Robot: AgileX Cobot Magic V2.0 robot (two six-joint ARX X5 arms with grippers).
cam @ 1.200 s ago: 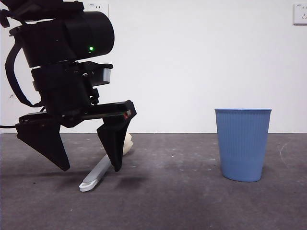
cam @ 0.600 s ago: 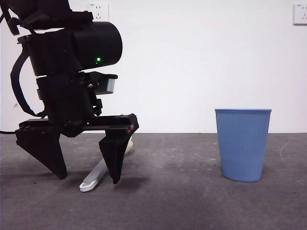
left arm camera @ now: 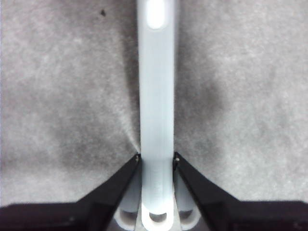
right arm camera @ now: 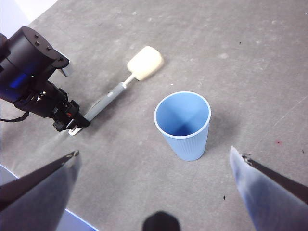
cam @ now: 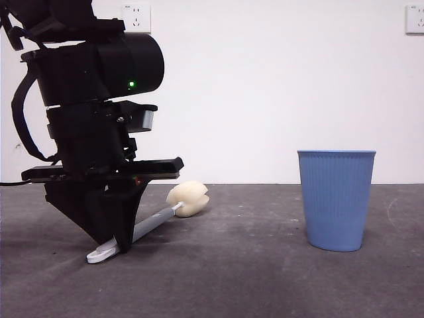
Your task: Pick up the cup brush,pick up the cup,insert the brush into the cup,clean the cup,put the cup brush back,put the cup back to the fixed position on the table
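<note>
Front view: white wall behind a dark grey bench (cam: pixel 265 278); the left hand (cam: pixel 109 242) is down at the bench, jaws closed on the grey handle of the cup brush (cam: pixel 159 222), whose sponge head lies on the bench, while the cup (cam: pixel 336 199) stands upright well apart. Left wrist view: both jaws touch the handle's sides. Right wrist view: the right hand (right arm camera: pixel 156 168) hangs high above the cup, jaws spread wide, holding nothing.

Cup brush (cam: pixel 149 225) is lying flat on the table (cam: pixel 252 278), grey handle pinched near its white looped end between the jaws of the left gripper (left arm camera: pixel 156 161), cream sponge head pointing away. Blue ribbed cup (right arm camera: pixel 183 125) is standing upright, mouth open, well apart from that gripper.
</note>
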